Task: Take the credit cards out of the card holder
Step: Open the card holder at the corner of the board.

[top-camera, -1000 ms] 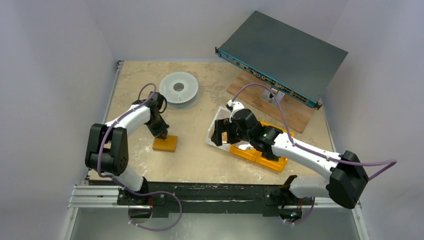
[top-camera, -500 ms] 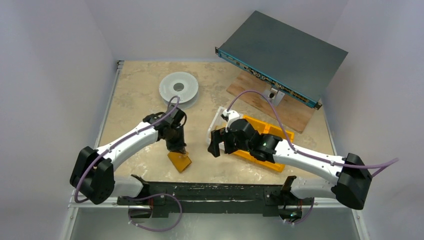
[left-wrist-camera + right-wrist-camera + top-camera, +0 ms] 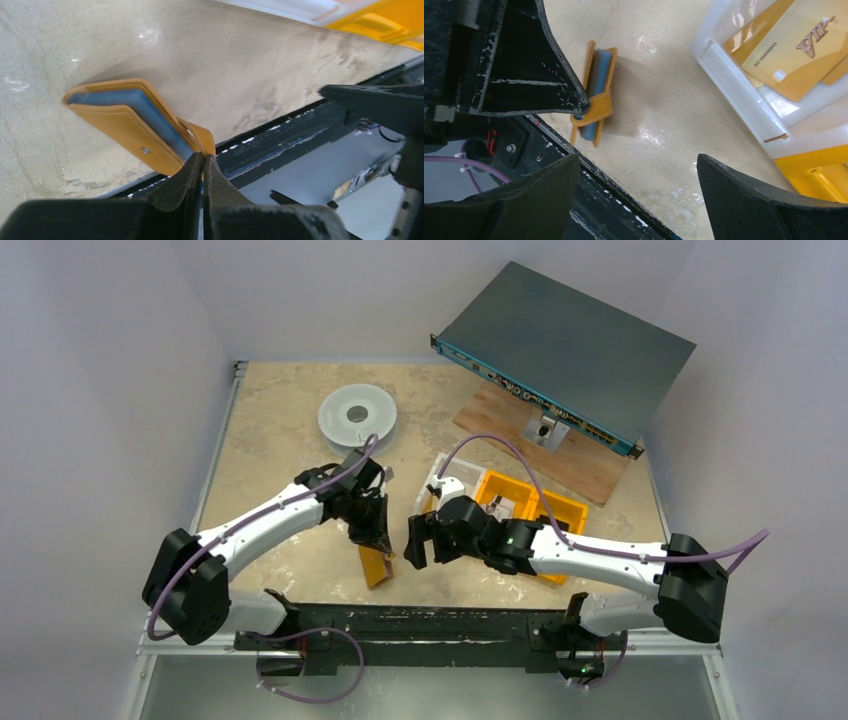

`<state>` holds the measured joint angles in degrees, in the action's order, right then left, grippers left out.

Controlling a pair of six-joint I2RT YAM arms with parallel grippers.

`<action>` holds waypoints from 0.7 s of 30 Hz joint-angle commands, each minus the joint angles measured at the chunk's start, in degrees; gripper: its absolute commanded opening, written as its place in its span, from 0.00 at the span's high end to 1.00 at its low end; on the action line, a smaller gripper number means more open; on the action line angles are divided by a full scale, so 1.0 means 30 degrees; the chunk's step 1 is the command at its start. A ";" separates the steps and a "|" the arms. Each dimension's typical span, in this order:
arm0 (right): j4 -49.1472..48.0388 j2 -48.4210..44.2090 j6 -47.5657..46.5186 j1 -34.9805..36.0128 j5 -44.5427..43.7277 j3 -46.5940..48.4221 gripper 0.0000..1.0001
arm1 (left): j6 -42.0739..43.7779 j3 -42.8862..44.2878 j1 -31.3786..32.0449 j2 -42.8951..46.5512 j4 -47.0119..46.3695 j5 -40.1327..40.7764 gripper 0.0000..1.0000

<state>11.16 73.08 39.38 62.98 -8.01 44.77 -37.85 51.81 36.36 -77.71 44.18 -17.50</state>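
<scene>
The mustard-orange card holder [image 3: 377, 566] stands on edge near the table's front edge, hanging below my left gripper [image 3: 380, 545]. In the left wrist view my left gripper [image 3: 203, 158] is shut on the holder's strap tab [image 3: 206, 141], and the card holder [image 3: 125, 125] shows a blue case [image 3: 150, 114] between its flaps. My right gripper [image 3: 420, 544] is open and empty just right of the holder. In the right wrist view the card holder [image 3: 596, 100] lies ahead, left of my open right gripper [image 3: 636, 167]. Gold cards [image 3: 796, 52] lie in a white tray [image 3: 734, 75].
Orange bins [image 3: 545, 510] and the white tray [image 3: 437, 478] sit behind the right arm. A white spool [image 3: 357, 417] stands at the back left. A grey rack unit [image 3: 565, 340] rests on a wooden board [image 3: 590, 472] at the back right. A black rail [image 3: 420, 620] runs along the front edge.
My left gripper has carried the card holder from the left-middle of the table to the front centre, tipping it on edge. My right gripper has moved left and nearer, toward it.
</scene>
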 commanded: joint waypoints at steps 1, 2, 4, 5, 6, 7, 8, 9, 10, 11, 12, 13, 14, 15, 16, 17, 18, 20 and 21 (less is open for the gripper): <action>-0.0906 -0.0192 0.1370 0.0246 -0.0860 0.0417 0.14 | -0.0202 0.1223 0.0305 0.1497 -0.0626 -0.1336 1.00; -0.0782 -0.0303 0.1490 0.0247 -0.1074 0.0459 0.14 | -0.0189 0.1319 0.0314 0.1661 -0.0397 -0.1161 1.00; -0.0655 -0.0533 0.1550 0.0268 -0.1385 0.0486 0.15 | 0.0024 0.1454 0.0313 0.1841 0.0053 -0.0739 1.00; -0.0582 -0.0602 0.1530 0.0275 -0.1517 0.0522 0.16 | 0.0143 0.1524 0.0307 0.1824 0.0311 -0.0449 1.00; -0.0511 -0.0622 0.1488 0.0276 -0.1607 0.0604 0.17 | 0.0235 0.1496 0.0310 0.1800 0.0504 -0.0233 1.00; -0.0455 -0.0654 0.1427 0.0276 -0.1629 0.0672 0.17 | 0.0290 0.1368 0.0318 0.1852 0.0557 -0.0240 1.00; -0.0374 -0.0658 0.1339 0.0274 -0.1584 0.0786 0.18 | 0.0268 0.1202 0.0319 0.2046 0.0513 -0.0306 1.00; -0.0265 -0.0658 0.1273 0.0301 -0.1571 0.0875 0.18 | 0.0232 0.1027 0.0308 0.2249 0.0460 -0.0326 1.00; -0.0151 -0.0633 0.1235 0.0330 -0.1577 0.0919 0.18 | 0.0216 0.0932 0.0318 0.2450 0.0434 -0.0299 1.00; -0.0124 -0.0615 0.1209 0.0334 -0.1636 0.0924 0.18 | 0.0258 0.0891 0.0304 0.2604 0.0501 -0.0241 1.00; -0.0157 -0.0613 0.1202 0.0360 -0.1669 0.0925 0.18 | 0.0337 0.0893 0.0310 0.2630 0.0572 -0.0186 1.00; -0.0194 -0.0587 0.1179 0.0363 -0.1688 0.0929 0.18 | 0.0471 0.0915 0.0329 0.2545 0.0661 -0.0157 1.00; -0.0243 -0.0551 0.1187 0.0364 -0.1680 0.0925 0.18 | 0.0612 0.0940 0.0304 0.2469 0.0753 -0.0175 1.00; -0.0234 -0.0502 0.1148 0.0389 -0.1679 0.0951 0.19 | 0.0692 0.0940 0.0313 0.2438 0.0757 -0.0174 1.00; -0.0240 -0.0415 0.1129 0.0407 -0.1689 0.0979 0.19 | 0.0809 0.0991 0.0304 0.2397 0.0768 -0.0236 1.00; -0.0252 -0.0361 0.1115 0.0421 -0.1694 0.0994 0.19 | 0.0929 0.1100 0.0317 0.2319 0.0766 -0.0302 1.00; -0.0279 -0.0312 0.1073 0.0462 -0.1695 0.0985 0.19 | 0.1188 0.1296 0.0305 0.2144 0.0770 -0.0464 1.00; -0.0485 -0.0278 0.0911 0.0599 -0.1606 0.0868 0.21 | 0.1594 0.2160 0.0333 0.1477 0.0776 -0.1161 1.00; -0.0561 -0.0252 0.0821 0.0686 -0.1614 0.0793 0.21 | 0.1760 0.2506 0.0357 0.1058 0.0796 -0.1484 1.00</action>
<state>11.11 72.71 42.52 64.10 -11.25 45.06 -36.03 54.46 37.17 -71.66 46.57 -18.55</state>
